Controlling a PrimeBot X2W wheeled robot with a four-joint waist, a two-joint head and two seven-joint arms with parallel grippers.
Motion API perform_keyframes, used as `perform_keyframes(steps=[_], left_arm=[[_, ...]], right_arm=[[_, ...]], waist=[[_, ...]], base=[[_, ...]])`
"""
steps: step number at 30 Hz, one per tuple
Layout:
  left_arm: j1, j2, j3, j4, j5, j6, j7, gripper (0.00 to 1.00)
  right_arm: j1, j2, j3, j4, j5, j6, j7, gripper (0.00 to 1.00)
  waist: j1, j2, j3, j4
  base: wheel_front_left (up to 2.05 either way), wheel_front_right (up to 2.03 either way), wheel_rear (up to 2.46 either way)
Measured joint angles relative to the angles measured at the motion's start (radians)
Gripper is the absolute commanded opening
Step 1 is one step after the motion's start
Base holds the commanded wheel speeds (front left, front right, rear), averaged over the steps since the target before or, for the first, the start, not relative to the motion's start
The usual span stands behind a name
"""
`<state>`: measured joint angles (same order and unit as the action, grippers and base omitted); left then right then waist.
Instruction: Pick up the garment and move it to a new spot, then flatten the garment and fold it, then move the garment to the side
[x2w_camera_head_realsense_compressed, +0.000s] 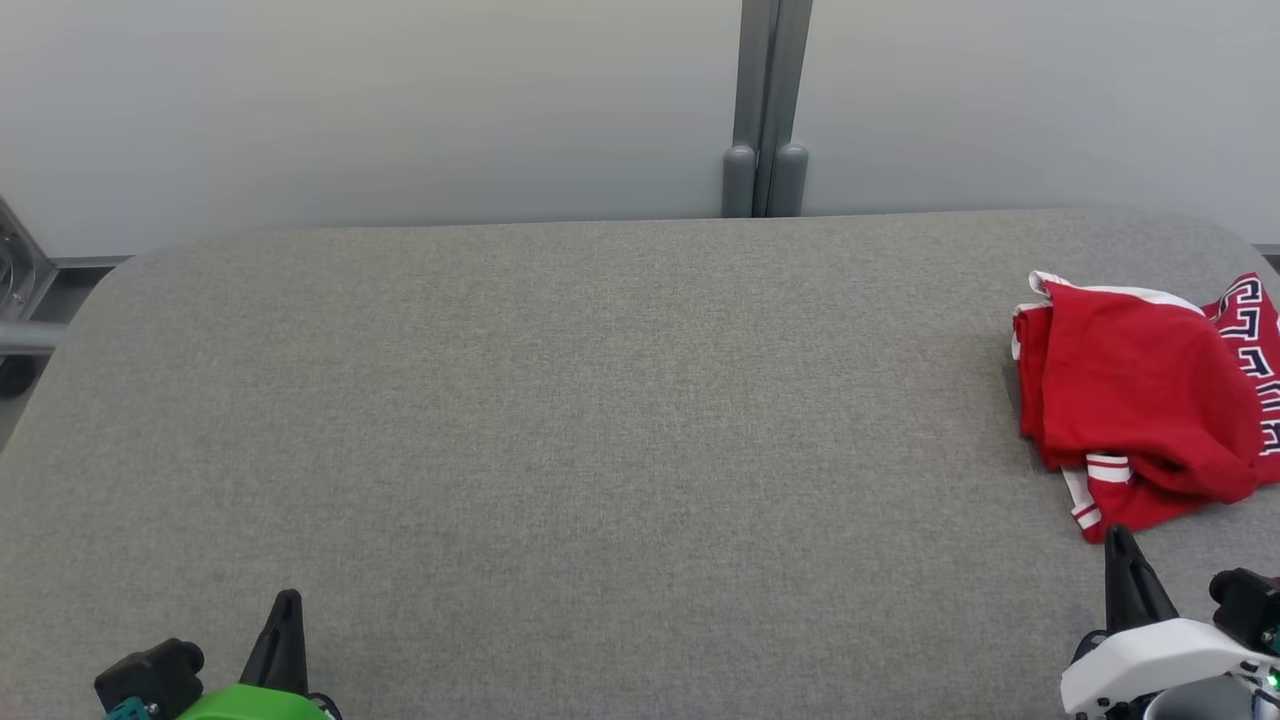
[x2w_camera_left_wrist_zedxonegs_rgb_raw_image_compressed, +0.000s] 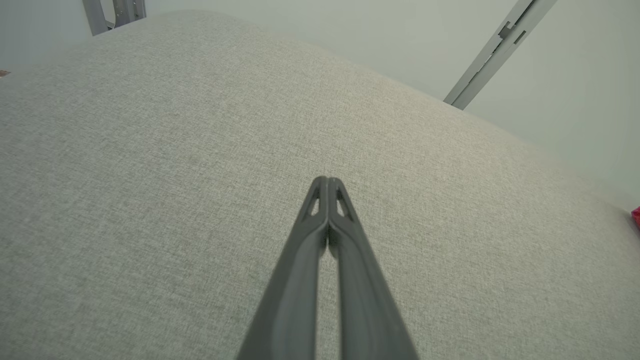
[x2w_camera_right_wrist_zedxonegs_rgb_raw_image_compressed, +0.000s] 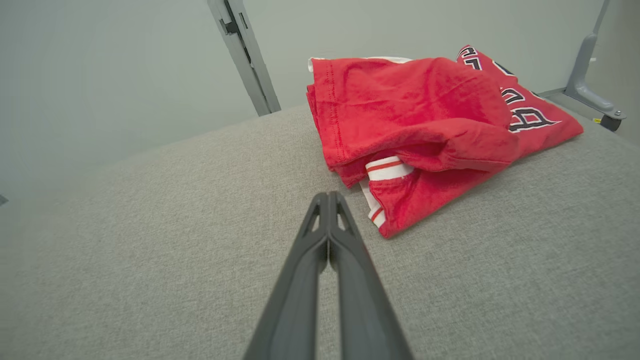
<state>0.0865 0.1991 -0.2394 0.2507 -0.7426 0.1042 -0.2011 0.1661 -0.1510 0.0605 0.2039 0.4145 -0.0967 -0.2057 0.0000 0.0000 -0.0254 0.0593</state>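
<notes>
Closed tip to tip, gripping nothing: left gripper (x2w_camera_left_wrist_zedxonegs_rgb_raw_image_compressed: 327, 183), with bare grey padded table (x2w_camera_left_wrist_zedxonegs_rgb_raw_image_compressed: 150, 175) on every side of it. Likewise closed and empty: right gripper (x2w_camera_right_wrist_zedxonegs_rgb_raw_image_compressed: 328, 196). Just beyond its tips and slightly to their right, crumpled red garment (x2w_camera_right_wrist_zedxonegs_rgb_raw_image_compressed: 410, 110), white-striped hem nearest, lying on the table.

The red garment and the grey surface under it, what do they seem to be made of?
The red garment looks like soft knitted cloth, probably cotton jersey, matte: it lies in limp folds, with a stitched hem and white striped trim. The grey surface looks like matte woven upholstery fabric: a fine speckled weave shows. What lies beneath it cannot be told.
</notes>
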Motion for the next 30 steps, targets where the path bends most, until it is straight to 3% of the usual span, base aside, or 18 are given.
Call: perform_keyframes(steps=[30], left_arm=[[-0.031,-0.055,0.106,-0.016,-0.294,-0.058,0.105,0.0]], right_arm=[[-0.078,0.04,-0.071,0.014,0.398,0.062,0.114,0.0]], waist=[[0.0,0.0,0.009,-0.021]], base=[[0.0,0.0,0.0]])
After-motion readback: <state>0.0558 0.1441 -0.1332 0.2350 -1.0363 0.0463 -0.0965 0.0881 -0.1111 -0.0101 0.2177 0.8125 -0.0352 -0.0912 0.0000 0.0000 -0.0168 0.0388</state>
